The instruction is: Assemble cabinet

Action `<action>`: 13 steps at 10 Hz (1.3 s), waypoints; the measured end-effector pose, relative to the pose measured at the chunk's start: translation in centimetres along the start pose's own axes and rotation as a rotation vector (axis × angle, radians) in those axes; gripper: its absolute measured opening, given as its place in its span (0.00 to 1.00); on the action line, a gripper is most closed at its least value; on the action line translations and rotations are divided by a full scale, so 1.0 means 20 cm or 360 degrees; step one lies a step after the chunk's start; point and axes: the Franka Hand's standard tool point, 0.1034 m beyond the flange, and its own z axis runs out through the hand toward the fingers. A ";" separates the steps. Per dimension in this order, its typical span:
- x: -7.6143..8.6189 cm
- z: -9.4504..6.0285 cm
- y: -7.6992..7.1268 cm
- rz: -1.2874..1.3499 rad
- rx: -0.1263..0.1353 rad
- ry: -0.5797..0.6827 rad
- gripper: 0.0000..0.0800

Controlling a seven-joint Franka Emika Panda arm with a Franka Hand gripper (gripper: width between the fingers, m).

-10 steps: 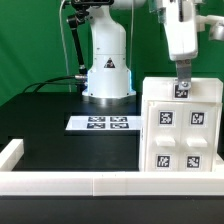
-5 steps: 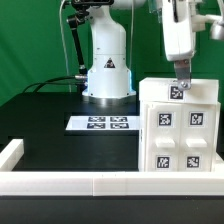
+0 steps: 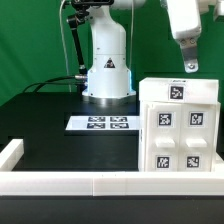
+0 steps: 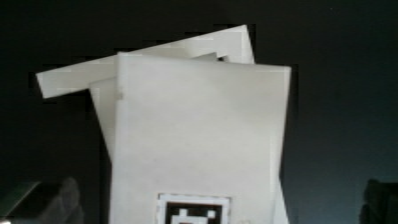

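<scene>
The cabinet [image 3: 180,125] is a large white box with black-and-white tags on its top and front, standing at the exterior view's right. My gripper [image 3: 191,64] hangs in the air a short way above the cabinet's top, not touching it. In the wrist view the cabinet [image 4: 196,120] fills the middle, seen from above, with a tag near the picture's edge. My gripper [image 4: 210,205] is open and empty: its two dark fingers [image 4: 39,203] stand wide apart.
The marker board [image 3: 103,123] lies flat on the black table in front of the robot base [image 3: 107,72]. Low white border rails run along the front [image 3: 90,182] and the exterior view's left [image 3: 10,152]. A green backdrop stands behind.
My gripper has risen from the tag on the cabinet's top and moved a little toward the exterior view's right. The cabinet's top has shifted a little to the left.
</scene>
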 end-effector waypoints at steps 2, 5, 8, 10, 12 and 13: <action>0.00 0.01 0.01 -0.0246 -0.0022 0.0018 1.00; -0.01 0.00 -0.02 -0.0889 -0.0049 0.0027 1.00; -0.04 0.00 -0.03 -0.1496 -0.0085 0.0059 1.00; -0.04 0.00 -0.03 -0.1781 -0.0092 0.0056 1.00; -0.04 0.00 -0.03 -0.1995 -0.0097 0.0051 1.00; -0.04 0.00 -0.03 -0.2076 -0.0099 0.0049 1.00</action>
